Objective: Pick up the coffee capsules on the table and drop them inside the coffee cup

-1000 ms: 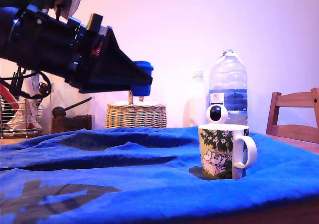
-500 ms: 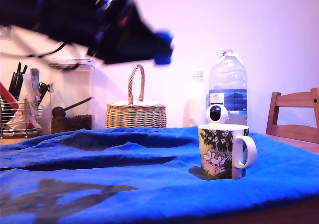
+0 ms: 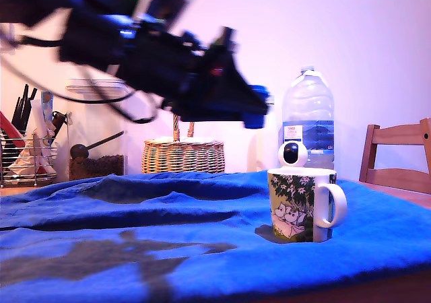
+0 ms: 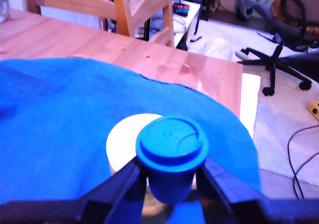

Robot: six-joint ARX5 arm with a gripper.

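Observation:
My gripper (image 3: 254, 111) hangs in the air, shut on a bright blue coffee capsule (image 3: 254, 118), a little to the exterior view's left of the coffee cup (image 3: 303, 205) and well above its rim. In the wrist view the capsule (image 4: 172, 154) sits clamped between the two dark fingers (image 4: 122, 184), with the white rim of the cup (image 4: 122, 139) showing directly behind it. The cup stands upright on the blue cloth of the table (image 3: 168, 236), handle toward the exterior view's right. No other capsule shows.
Behind the cup stand a round white camera (image 3: 293, 153) and a large water bottle (image 3: 308, 118). A wicker basket (image 3: 183, 155), a jar and a utensil rack (image 3: 27, 155) line the back. A wooden chair (image 3: 397, 158) is at the exterior view's right; bare wood (image 4: 149, 59) lies beyond the cloth.
The arm has swung toward the exterior view's right with the blue capsule, rising at first, then coming down closer to the cup. The cup has not moved.

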